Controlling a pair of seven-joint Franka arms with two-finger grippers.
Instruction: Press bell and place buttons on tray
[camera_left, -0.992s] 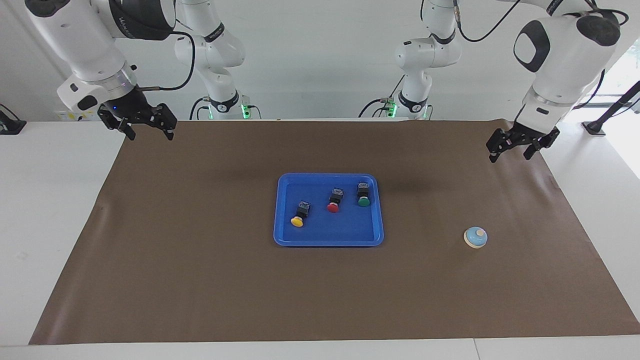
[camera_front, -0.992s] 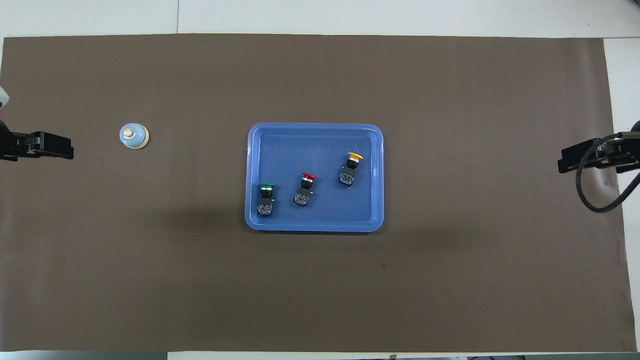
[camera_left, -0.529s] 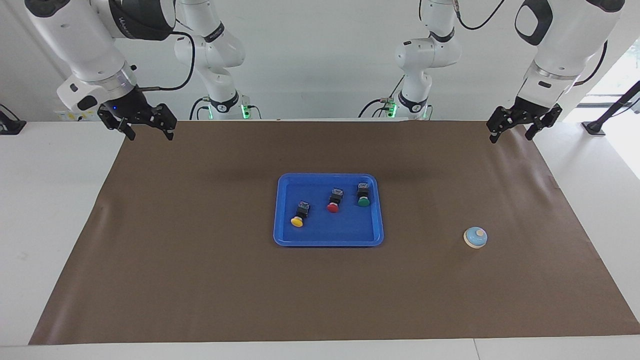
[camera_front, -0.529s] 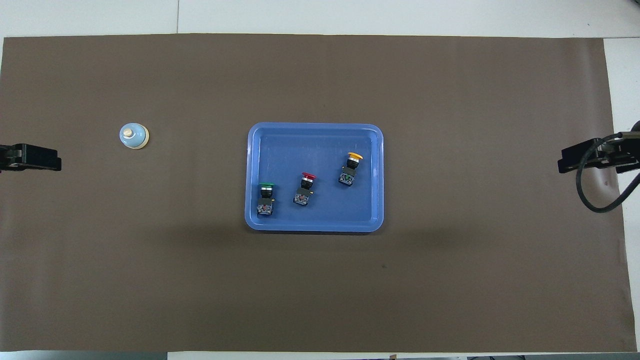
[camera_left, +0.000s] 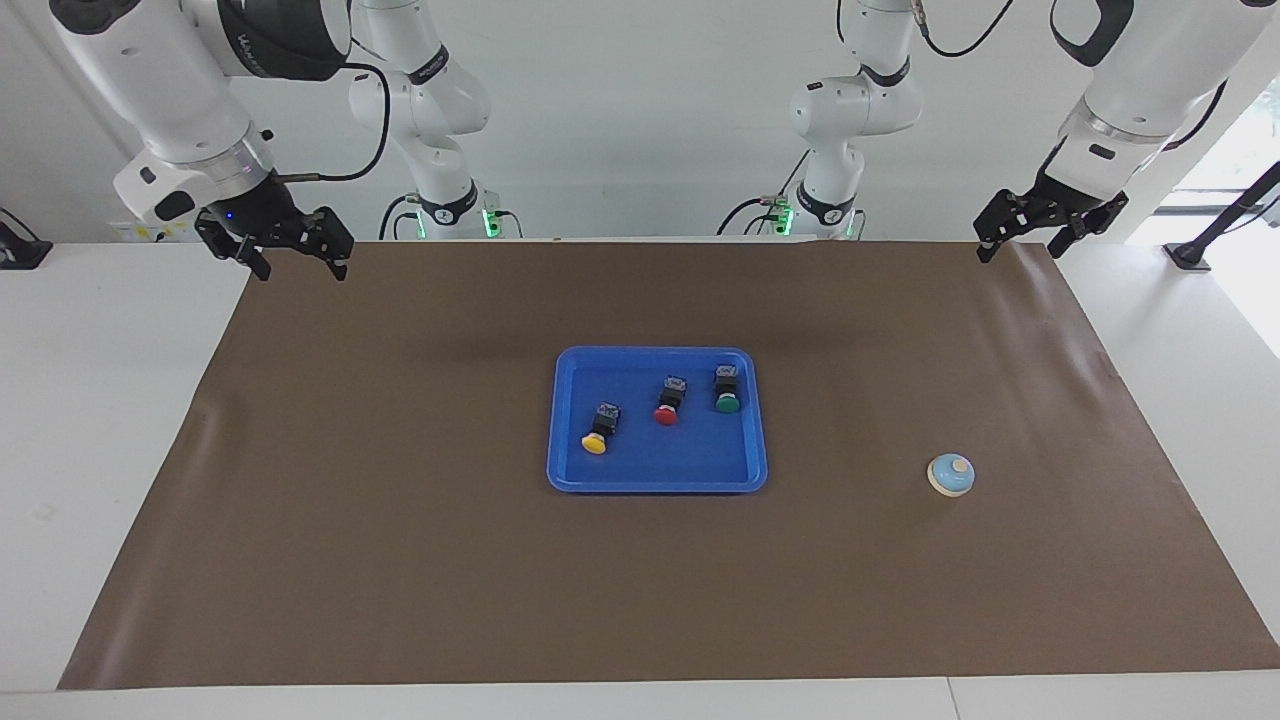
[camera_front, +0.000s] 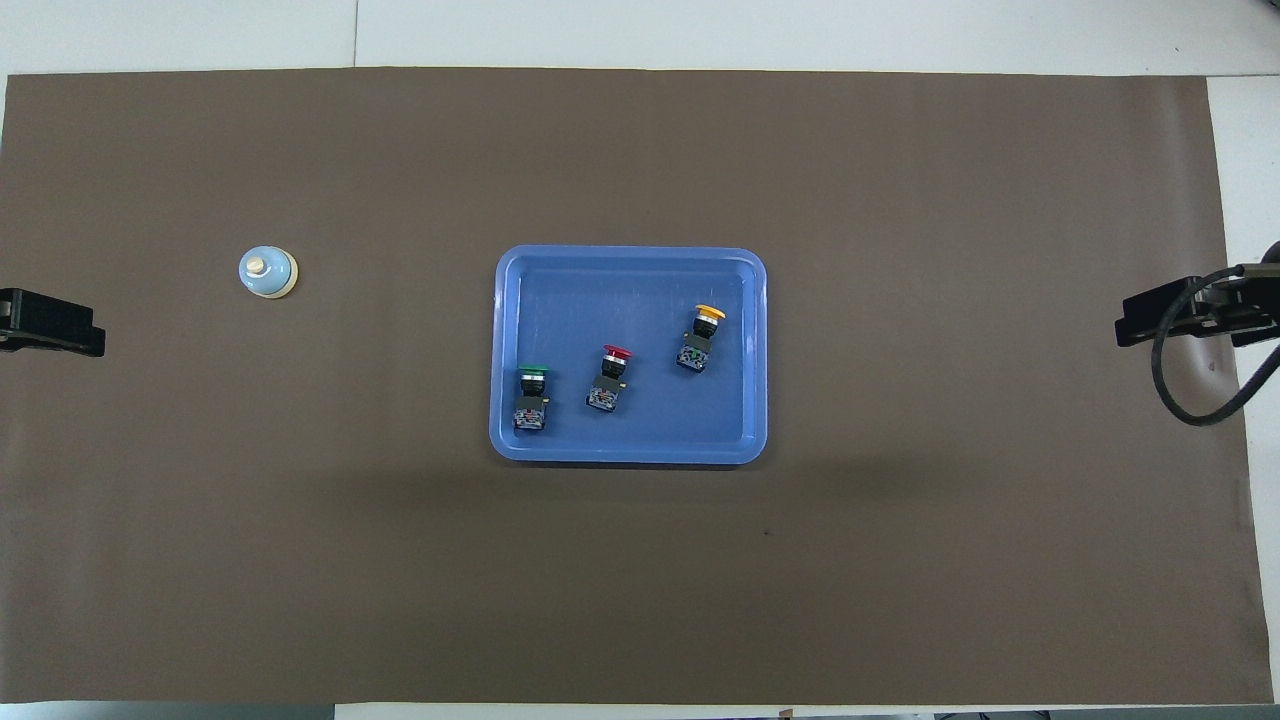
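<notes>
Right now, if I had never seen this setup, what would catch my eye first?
Probably the bright blue tray in the middle of the brown mat, holding three push-buttons: yellow, red and green. Next, the little blue bell, alone toward the left arm's end.

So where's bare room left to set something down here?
Plenty: the brown mat is bare between tray and bell, and all around them. In the tray, two opposite corners are free; the three buttons lie in a slanting row between them.

3 buttons (camera_left: 665, 402) – 1 bell (camera_left: 950, 474) – 1 tray (camera_left: 657, 484)
</notes>
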